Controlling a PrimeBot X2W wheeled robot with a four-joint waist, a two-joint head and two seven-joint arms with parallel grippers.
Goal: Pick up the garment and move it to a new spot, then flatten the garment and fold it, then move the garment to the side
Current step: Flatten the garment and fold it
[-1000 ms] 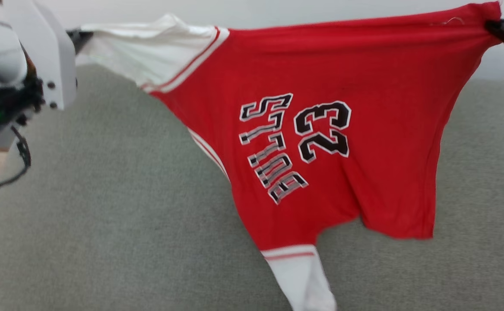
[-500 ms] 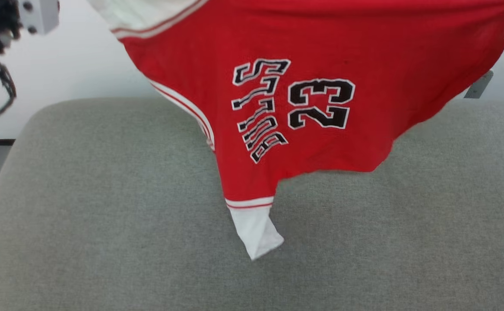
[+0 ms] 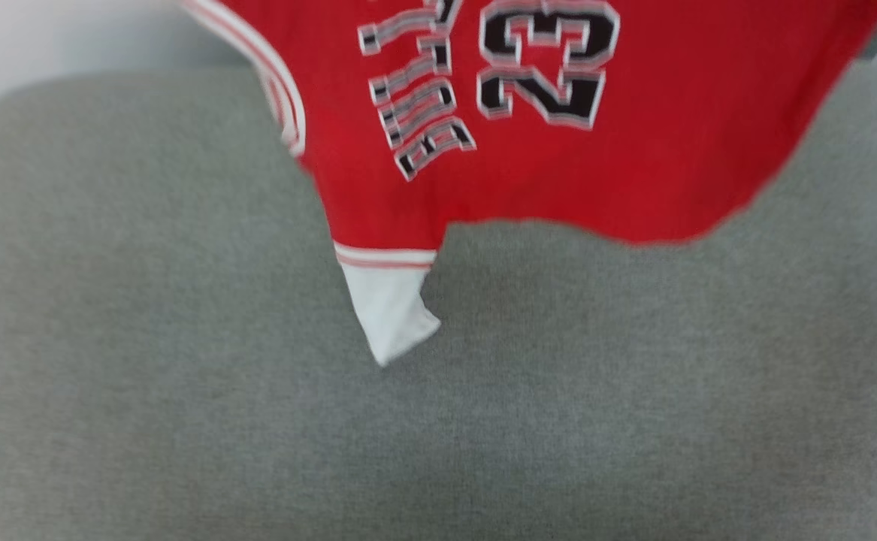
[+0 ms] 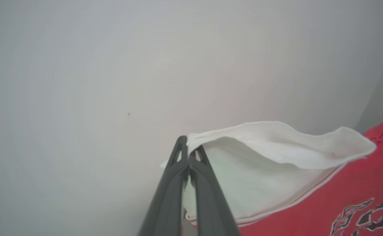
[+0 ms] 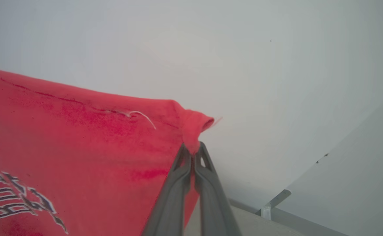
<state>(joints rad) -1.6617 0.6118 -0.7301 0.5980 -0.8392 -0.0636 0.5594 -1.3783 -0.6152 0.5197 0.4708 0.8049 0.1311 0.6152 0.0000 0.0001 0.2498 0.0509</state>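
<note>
The garment [image 3: 633, 165], a red jersey T-shirt with black white-outlined lettering, hangs in the air over the grey cushion, its lettering sideways. One white red-striped sleeve [image 3: 389, 300] dangles lowest, just above the cushion. In the left wrist view my left gripper [image 4: 188, 149] is shut on the edge of the other white sleeve [image 4: 263, 164]. My right gripper [image 5: 193, 149] is shut on a bunched red corner of the garment [image 5: 79, 147] in the right wrist view. The shirt is stretched between the two grippers.
A broad grey upholstered cushion [image 3: 182, 421] lies under the shirt. A pale wall [image 4: 112, 65] stands behind it. A small metal bracket [image 5: 273, 201] sits at the wall's foot to the right.
The shirt has risen toward the top of the head view; its top edge and both grippers have left that view. The hanging sleeve has lifted off the cushion. The camera has also shifted.
</note>
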